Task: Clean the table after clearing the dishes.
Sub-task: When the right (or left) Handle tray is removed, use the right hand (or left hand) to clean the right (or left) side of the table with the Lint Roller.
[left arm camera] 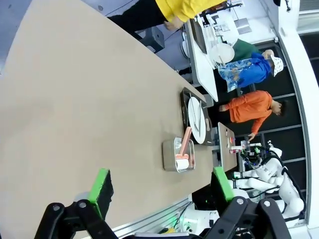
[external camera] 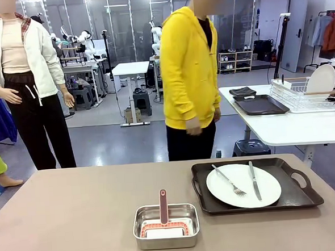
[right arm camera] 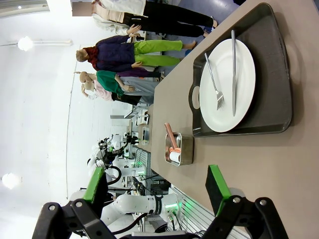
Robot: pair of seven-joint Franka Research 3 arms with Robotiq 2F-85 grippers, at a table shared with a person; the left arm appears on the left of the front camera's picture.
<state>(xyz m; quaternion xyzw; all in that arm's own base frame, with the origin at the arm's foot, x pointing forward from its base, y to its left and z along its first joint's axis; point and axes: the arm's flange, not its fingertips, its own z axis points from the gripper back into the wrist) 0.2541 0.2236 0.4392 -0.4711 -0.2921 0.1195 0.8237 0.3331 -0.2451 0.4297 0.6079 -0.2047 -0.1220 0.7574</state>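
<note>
On the taupe-brown table [external camera: 76, 216] a dark handled tray [external camera: 256, 185] at the right carries a round white plate [external camera: 243, 185] with a metal fork [external camera: 229, 180] and knife [external camera: 254, 180]. The right wrist view looks down on the same tray [right arm camera: 271, 69], plate [right arm camera: 227, 87], fork [right arm camera: 213, 79] and knife [right arm camera: 233, 69]. My right gripper [right arm camera: 157, 186] hangs open above the table, short of the tray. My left gripper [left arm camera: 162, 186] is open too, high over the bare table [left arm camera: 75, 109], with the tray and plate [left arm camera: 195, 119] far off.
A shiny steel pan [external camera: 166, 225] holding a pink-handled tool [external camera: 163, 206] sits at the front middle. A person in a yellow hoodie [external camera: 188, 67] stands at the table's far side. A white side table [external camera: 295, 126] behind right holds another dark tray [external camera: 261, 104] and a dish rack [external camera: 310, 94].
</note>
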